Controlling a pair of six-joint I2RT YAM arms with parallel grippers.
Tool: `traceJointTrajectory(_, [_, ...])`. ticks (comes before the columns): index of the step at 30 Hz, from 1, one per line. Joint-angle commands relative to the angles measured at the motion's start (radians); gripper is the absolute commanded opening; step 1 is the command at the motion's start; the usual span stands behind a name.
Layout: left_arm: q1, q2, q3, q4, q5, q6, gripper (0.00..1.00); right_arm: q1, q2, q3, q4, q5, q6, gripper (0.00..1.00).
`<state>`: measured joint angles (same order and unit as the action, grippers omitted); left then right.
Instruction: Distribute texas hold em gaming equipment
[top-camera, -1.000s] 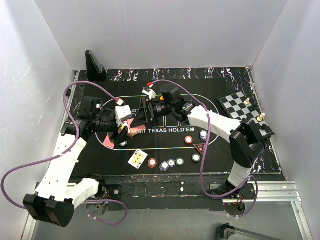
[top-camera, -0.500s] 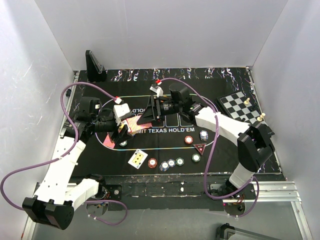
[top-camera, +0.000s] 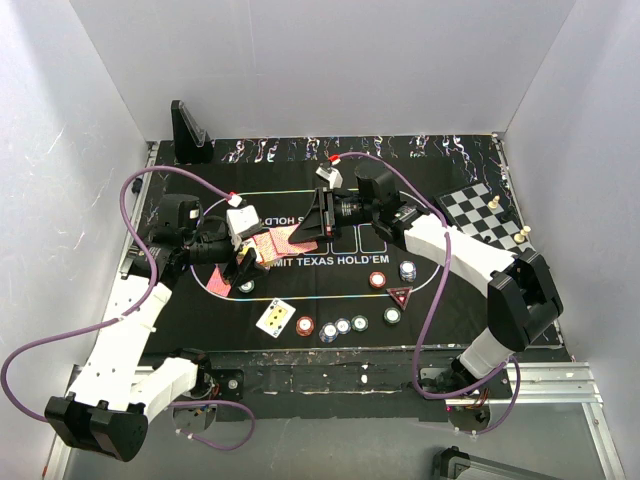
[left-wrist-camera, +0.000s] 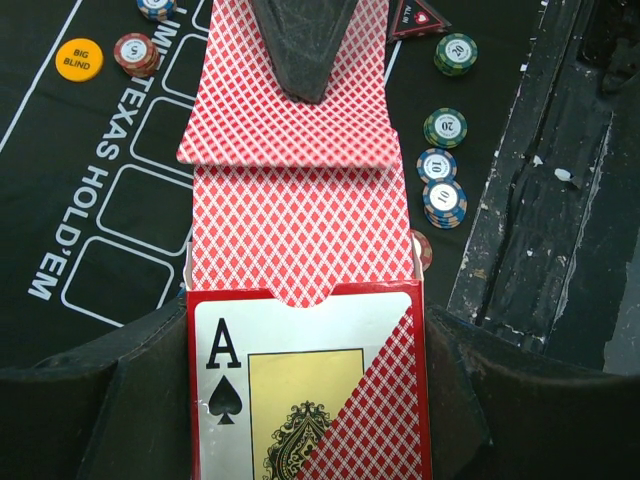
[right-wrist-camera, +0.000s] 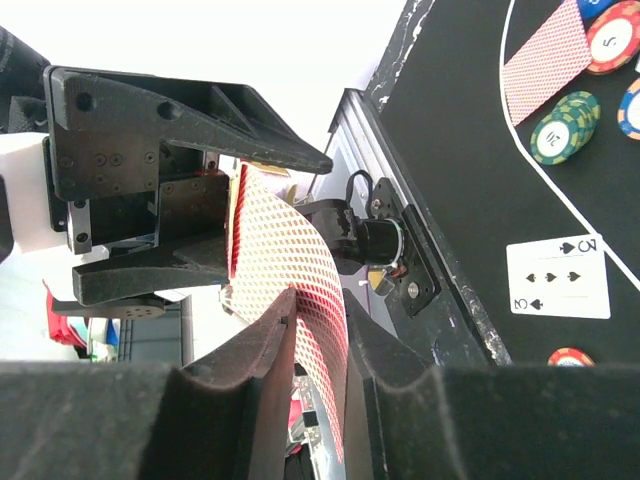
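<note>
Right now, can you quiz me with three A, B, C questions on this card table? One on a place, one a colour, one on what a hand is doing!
1. Where is the card box? A on the floor B in the left hand C on a shelf
2. What colour is the Big Blind disc? A orange B green C white
3. The right hand is: A empty B holding a spoon C pinching a red card
Answers: 1 B, that hand clamps its sides. 2 A, plainly orange. 3 C, the card runs from just outside the box into its grip.
</note>
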<state>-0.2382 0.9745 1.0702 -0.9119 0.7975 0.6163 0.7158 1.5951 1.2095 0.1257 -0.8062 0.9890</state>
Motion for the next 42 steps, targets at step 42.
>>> traceJointTrajectory(42, [-0.004, -0.099, -0.041, -0.025, 0.066, 0.039, 0.0, -0.418, 0.884, 0.962, -0.54, 0.401, -0.216, 0.19])
